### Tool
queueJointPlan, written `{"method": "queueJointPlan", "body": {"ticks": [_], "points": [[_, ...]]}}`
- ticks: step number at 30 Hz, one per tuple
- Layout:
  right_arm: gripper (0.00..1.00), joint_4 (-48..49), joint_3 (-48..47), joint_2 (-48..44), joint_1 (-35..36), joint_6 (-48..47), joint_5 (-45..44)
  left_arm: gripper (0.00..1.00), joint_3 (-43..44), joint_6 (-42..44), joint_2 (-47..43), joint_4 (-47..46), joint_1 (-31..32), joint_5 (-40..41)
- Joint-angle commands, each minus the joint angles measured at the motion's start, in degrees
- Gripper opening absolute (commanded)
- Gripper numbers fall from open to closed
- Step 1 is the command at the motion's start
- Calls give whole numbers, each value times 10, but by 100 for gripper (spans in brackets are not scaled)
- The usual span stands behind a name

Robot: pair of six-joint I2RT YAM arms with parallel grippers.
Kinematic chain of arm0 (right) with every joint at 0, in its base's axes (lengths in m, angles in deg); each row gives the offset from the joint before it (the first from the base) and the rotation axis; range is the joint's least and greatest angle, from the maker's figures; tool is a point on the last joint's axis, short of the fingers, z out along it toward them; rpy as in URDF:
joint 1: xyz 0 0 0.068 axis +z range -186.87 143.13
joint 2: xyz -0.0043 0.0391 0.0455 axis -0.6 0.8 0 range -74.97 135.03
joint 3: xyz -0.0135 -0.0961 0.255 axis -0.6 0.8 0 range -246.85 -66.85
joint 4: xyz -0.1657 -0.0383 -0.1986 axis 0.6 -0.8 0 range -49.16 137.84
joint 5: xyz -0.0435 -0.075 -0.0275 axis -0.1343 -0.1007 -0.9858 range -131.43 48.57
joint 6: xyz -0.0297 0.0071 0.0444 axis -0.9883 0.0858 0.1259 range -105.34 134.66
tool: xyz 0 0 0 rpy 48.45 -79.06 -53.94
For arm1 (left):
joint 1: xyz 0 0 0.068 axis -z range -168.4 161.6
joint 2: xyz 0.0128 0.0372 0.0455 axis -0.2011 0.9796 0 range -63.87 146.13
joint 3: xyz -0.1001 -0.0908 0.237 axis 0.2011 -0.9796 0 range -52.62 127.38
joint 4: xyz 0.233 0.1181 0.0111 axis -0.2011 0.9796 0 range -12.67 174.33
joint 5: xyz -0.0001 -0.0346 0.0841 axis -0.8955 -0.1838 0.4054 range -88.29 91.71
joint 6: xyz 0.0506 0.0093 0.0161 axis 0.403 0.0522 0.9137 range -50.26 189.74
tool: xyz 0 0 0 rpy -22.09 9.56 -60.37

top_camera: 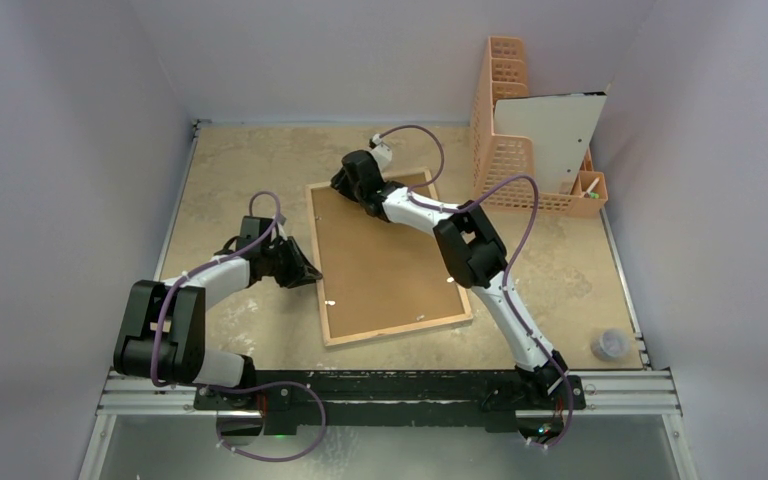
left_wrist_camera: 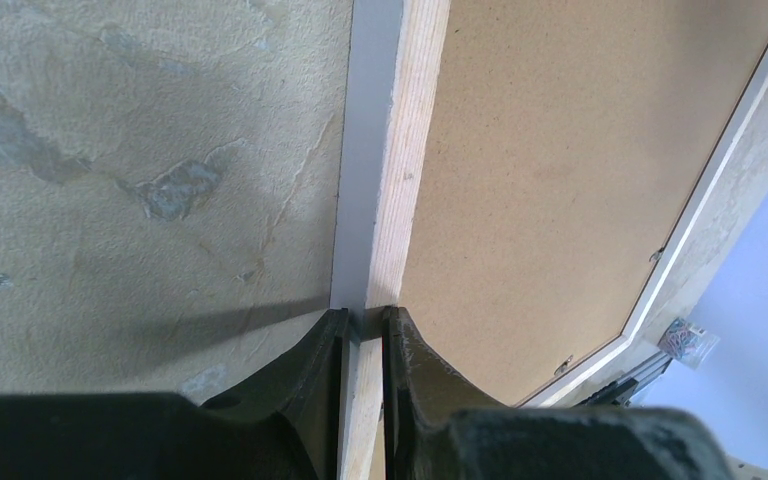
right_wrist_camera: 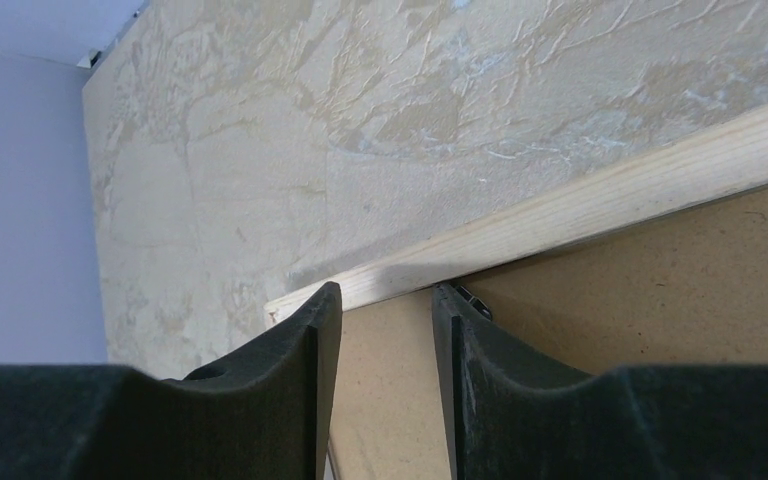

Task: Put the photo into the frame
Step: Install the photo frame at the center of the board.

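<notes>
The frame (top_camera: 400, 329) lies face down about the middle of the tabletop (top_camera: 240, 170), a little turned, with its light wood rim upward. The brown backing board (top_camera: 385, 255) sits inside the rim and covers the whole opening. Small metal tabs (left_wrist_camera: 657, 255) show along the inner side of the rim. My left gripper (left_wrist_camera: 363, 330) is clamped on the rim of the long side that faces the left edge of the tabletop, one finger outside and one finger (left_wrist_camera: 405, 400) on the board side. My right gripper (right_wrist_camera: 385, 300) is at the frame's far-left corner, its jaws apart over the backing board and holding nothing. Their tips are just beside the far rim, and a small dark clip (right_wrist_camera: 475, 297) is next to one finger. The left arm is folded near the left edge and its forearm reaches toward the frame. The right arm stretches from the near right diagonally over the far part of the frame and hides that part of the rim. In the far-right corner stands an orange basket (top_camera: 505, 160) with a large white sheet (top_camera: 550, 130) leaning in it. Its small front compartment (top_camera: 590, 190) holds green and white things that I cannot identify. Near the near-right corner stands a small clear cup (top_camera: 610, 345), well apart from the frame.
</notes>
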Motion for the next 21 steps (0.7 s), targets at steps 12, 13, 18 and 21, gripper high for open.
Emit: {"method": "queueJointPlan", "body": {"ticks": [12, 13, 18, 21], "points": [[41, -28, 1, -6, -13, -70, -113, 8, -12, 3, 9, 60, 10, 33], [42, -30, 1, -9, -13, -67, -107, 8, -12, 3, 9, 59, 10, 34], [46, -28, -39, -33, -14, -102, -98, 9, -5, 5, 7, 64, 9, 33], [49, 10, 5, -70, -14, -111, -104, 17, -6, 3, 2, 62, 10, 35]]}}
